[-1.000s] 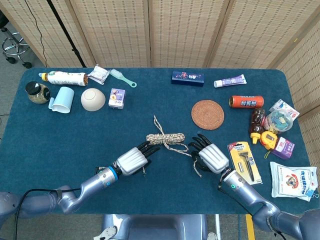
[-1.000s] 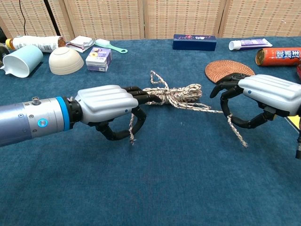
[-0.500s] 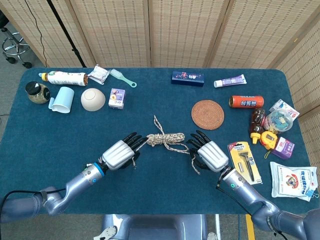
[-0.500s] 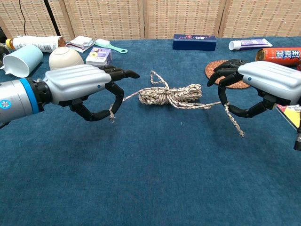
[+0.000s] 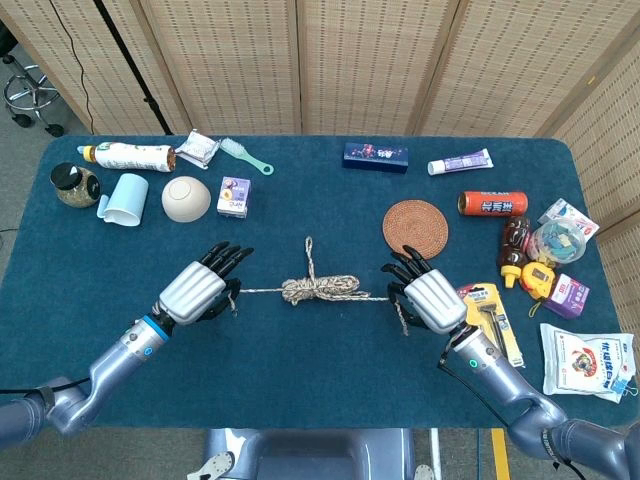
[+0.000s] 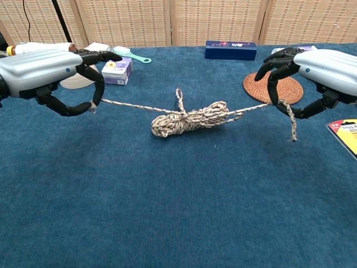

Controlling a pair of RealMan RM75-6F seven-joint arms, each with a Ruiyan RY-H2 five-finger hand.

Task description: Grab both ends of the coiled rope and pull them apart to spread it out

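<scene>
— Fingers point(image 6: 95, 84) of the left hand point(image 5: 193, 293) are curled round one end of the rope point(image 5: 318, 289), pinching it; see that?

— Yes, and the right hand point(image 5: 432, 300) pinches the other end, a loose tail dangling below its fingers point(image 6: 273, 84).

— Between the two sets of fingers the strand runs taut, with the coiled bundle sitting midway on the blue tabletop point(image 5: 300, 370).

— Just beyond the right fingers lies a round woven coaster point(image 5: 415, 228). Past the left fingers, a small purple box point(image 5: 233, 196) beside an upturned bowl point(image 5: 186, 198).

— Farthest off, a dark blue box point(image 5: 375, 157) and a toothpaste tube point(image 5: 460, 161).
</scene>
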